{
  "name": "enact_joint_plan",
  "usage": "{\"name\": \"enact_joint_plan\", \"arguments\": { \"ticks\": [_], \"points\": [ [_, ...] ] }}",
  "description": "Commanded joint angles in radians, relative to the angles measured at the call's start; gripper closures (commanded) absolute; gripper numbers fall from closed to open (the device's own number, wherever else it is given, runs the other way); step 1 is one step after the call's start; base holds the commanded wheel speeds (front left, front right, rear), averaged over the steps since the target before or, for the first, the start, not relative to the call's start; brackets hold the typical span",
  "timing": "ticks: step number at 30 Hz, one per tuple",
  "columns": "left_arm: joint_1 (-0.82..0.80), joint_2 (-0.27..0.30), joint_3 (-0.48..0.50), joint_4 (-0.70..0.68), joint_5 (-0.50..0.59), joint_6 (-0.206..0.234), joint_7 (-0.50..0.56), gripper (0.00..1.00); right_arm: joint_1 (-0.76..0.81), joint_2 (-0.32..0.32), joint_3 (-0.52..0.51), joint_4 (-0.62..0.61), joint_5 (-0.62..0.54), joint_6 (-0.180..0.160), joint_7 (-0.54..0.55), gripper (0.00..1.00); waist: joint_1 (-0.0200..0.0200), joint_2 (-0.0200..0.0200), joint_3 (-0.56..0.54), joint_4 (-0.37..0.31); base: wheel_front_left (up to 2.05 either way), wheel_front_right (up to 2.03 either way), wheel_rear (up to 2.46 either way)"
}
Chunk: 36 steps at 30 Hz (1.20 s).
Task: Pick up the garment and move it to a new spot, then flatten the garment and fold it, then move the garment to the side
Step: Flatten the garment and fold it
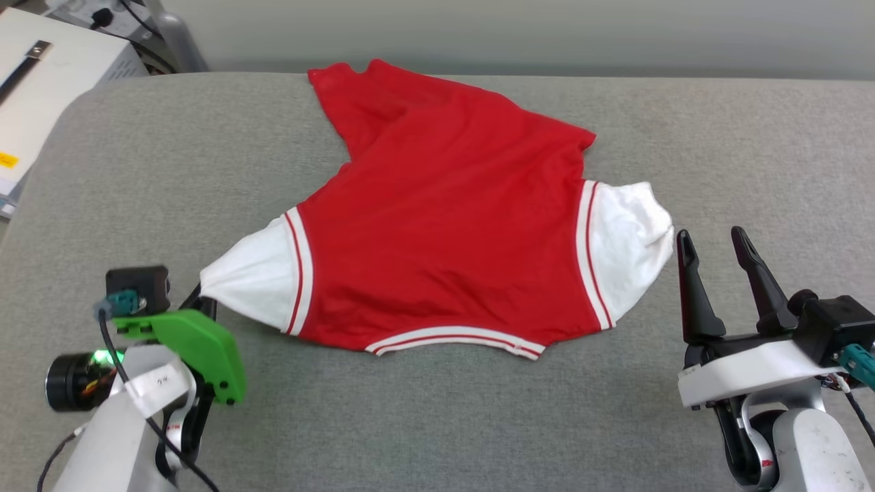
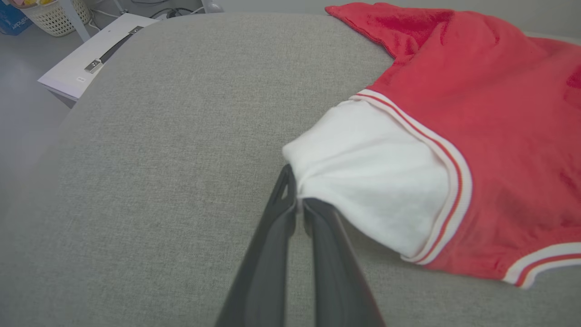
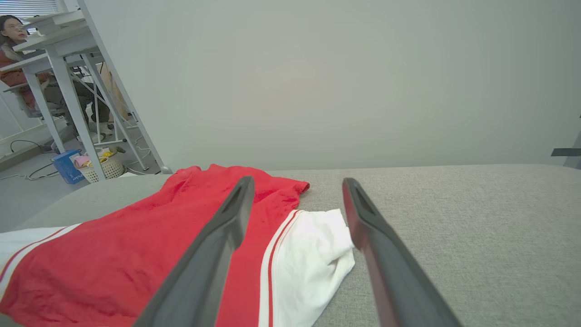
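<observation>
grey woven fabric is covering the tabletop (image 1: 437,424), and a plain pale wall is rising behind it.

garment (image 1: 444,239) is lying spread across the middle of the tabletop. its red body is facing up, and the far part is bunching toward the back edge. one white sleeve is reaching out to each side. red-and-white striped trim is running along the near edge and the sleeve seams.

left hand (image 2: 297,206) is pressing its fingers together on the tip of the left sleeve (image 2: 363,181), pinching the cloth above the tabletop.

right hand (image 1: 713,239) is holding its fingers apart with nothing between them. it is sitting just beside the right sleeve (image 1: 629,253), not touching it.

writing:
- tape tag (image 1: 158,386) on the left forearm is carrying small dark marks, too small to read.
- yellow sticker (image 1: 7,160) on the white case (image 1: 48,75) past the tabletop's far left corner is showing no legible print.
- blue box (image 3: 67,165) on the floor beside a woven basket (image 3: 106,167) is showing pale lettering, too blurred to read.

person (image 3: 18,50) is sitting at a desk well behind.
</observation>
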<state>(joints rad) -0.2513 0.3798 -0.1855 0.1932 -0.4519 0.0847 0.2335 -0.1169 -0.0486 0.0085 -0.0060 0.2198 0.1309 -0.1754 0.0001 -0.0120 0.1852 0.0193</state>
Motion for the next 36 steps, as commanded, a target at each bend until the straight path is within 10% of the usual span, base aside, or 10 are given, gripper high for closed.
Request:
{"name": "enact_joint_plan", "arguments": {
  "ticks": [1, 6, 7, 8, 24, 36],
  "points": [
    [0.025, 0.007, 0.007, 0.013, -0.001, 0.003, -0.017, 1.00, 0.016, -0.002, -0.002, 0.002, -0.005, 0.000, 0.005, 0.00, -0.0001, 0.0119, -0.022, 0.026, 0.00, 0.00, 0.00],
    [0.051, -0.002, -0.001, 0.085, -0.026, -0.037, -0.054, 0.98, 0.017, -0.002, -0.001, 0.001, -0.013, 0.000, 0.018, 0.00, -0.0001, 0.0119, -0.024, 0.041, 0.00, 0.00, 0.00],
    [0.049, -0.002, -0.004, 0.103, -0.021, -0.038, -0.068, 0.04, 0.017, -0.002, -0.001, 0.001, -0.014, 0.000, 0.020, 0.00, -0.0001, 0.0119, -0.025, 0.043, 0.00, 0.00, 0.00],
    [0.046, -0.004, -0.007, 0.119, -0.017, -0.039, -0.078, 0.00, 0.018, -0.002, -0.001, 0.002, -0.015, 0.000, 0.021, 0.00, -0.0001, 0.0119, -0.027, 0.046, 0.00, 0.00, 0.00],
    [0.029, -0.036, -0.016, 0.070, 0.042, -0.093, -0.466, 0.00, 0.045, -0.002, -0.016, -0.003, -0.022, 0.000, 0.042, 0.00, -0.0001, 0.0119, -0.089, 0.084, 0.00, 0.00, 0.00],
    [0.151, -0.128, -0.015, -0.196, 0.184, -0.124, -0.495, 0.00, 0.031, -0.041, -0.056, -0.013, -0.070, 0.000, 0.173, 0.00, -0.0001, 0.0119, -0.043, 0.116, 0.00, 0.00, 0.00]
  ]
}}
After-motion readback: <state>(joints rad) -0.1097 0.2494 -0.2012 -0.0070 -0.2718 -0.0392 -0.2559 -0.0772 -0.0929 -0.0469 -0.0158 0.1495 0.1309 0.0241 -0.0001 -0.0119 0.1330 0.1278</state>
